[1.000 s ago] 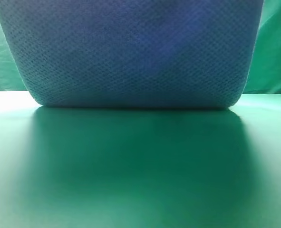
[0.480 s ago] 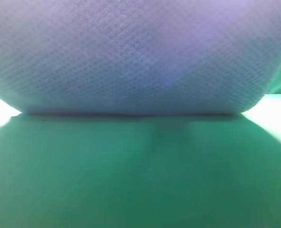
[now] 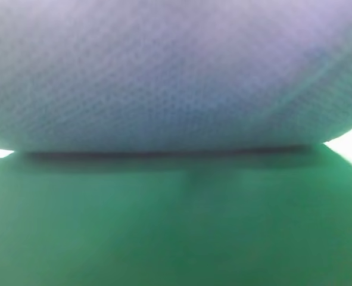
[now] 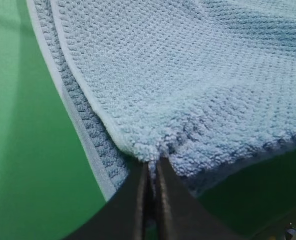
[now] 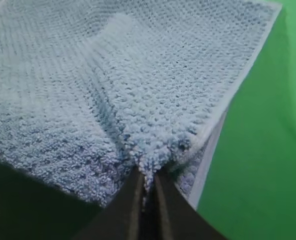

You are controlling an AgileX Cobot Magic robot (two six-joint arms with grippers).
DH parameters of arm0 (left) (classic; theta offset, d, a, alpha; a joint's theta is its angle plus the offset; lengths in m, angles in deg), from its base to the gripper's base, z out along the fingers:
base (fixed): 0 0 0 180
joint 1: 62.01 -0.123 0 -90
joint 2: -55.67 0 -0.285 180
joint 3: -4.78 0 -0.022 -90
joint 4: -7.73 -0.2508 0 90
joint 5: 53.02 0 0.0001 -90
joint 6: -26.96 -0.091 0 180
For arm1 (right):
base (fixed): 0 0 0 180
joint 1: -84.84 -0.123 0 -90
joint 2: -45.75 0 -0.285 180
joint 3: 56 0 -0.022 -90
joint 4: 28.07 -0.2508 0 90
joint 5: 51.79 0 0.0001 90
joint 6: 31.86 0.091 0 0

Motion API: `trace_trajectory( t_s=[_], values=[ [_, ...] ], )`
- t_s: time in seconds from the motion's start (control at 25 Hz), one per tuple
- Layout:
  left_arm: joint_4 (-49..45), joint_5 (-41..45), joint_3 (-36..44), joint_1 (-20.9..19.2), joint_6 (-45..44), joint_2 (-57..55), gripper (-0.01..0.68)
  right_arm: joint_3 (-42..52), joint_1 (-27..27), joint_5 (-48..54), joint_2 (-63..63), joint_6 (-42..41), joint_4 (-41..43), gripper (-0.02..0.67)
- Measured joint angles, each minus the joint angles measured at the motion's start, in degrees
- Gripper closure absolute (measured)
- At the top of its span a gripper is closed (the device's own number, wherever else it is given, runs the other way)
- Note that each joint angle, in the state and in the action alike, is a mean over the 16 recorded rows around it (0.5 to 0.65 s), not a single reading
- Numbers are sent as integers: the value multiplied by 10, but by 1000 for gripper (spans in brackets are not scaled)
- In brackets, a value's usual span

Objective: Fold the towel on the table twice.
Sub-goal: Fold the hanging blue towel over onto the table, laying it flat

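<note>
Left wrist — gripper [image 4: 151, 172] pinching towel [image 4: 198, 75]

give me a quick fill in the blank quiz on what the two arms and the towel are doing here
1. The left pincer is shut on a corner of the ____.
2. The table under the towel is covered in ____ fabric.
3. The right pincer is ____ on another corner of the towel.
4. In the high view the towel fills the ____ half of the picture.

Missing words: towel; green; shut; upper
</note>
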Motion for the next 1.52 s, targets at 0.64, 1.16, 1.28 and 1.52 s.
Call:
trace_trajectory(
  t_s=[0.64,1.16,1.28,1.52],
  values=[
    [27,-86,5,0,-10,-101,673,32,0,-87,-111,-4,-3,649],
    [41,-177,-100,0,-19,-304,673,-99,24,-140,-302,-6,46,649],
    [46,-192,-132,0,-24,-347,673,-141,36,-146,-342,-9,53,649],
    [70,-225,-186,0,-47,-415,673,-213,56,-168,-413,-15,58,649]
  ],
)
